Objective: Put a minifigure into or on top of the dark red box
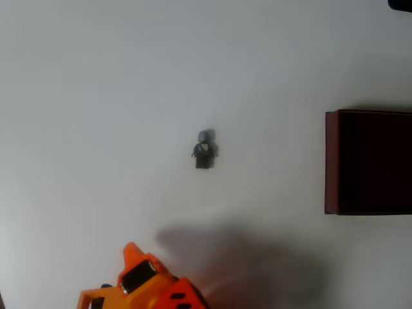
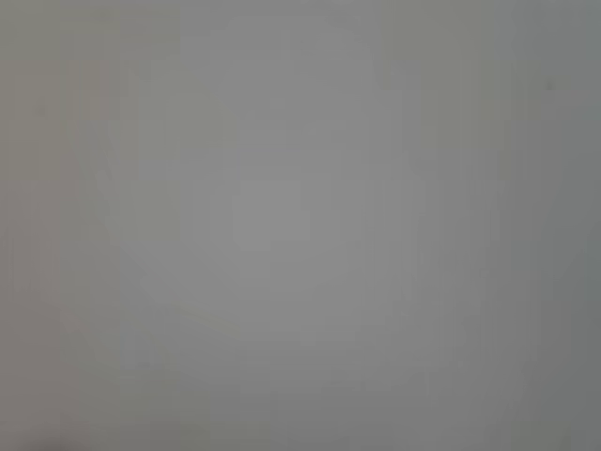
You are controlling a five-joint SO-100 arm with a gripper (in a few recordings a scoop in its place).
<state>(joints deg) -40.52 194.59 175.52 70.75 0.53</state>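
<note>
Overhead view, minifigure (image 1: 204, 149) blurry, dark red box (image 1: 331, 161) cut off right, perhaps open-topped

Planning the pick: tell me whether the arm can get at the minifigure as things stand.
Probably yes. In the overhead view the minifigure lies alone on the bare table, the arm sits below it with nothing between, and the box stands far right.

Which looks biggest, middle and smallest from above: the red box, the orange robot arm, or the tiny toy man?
1. The dark red box, though the picture edge cuts it off.
2. The orange arm, also cut off, and it may be nearer the camera.
3. The minifigure, by far the smallest.
</note>
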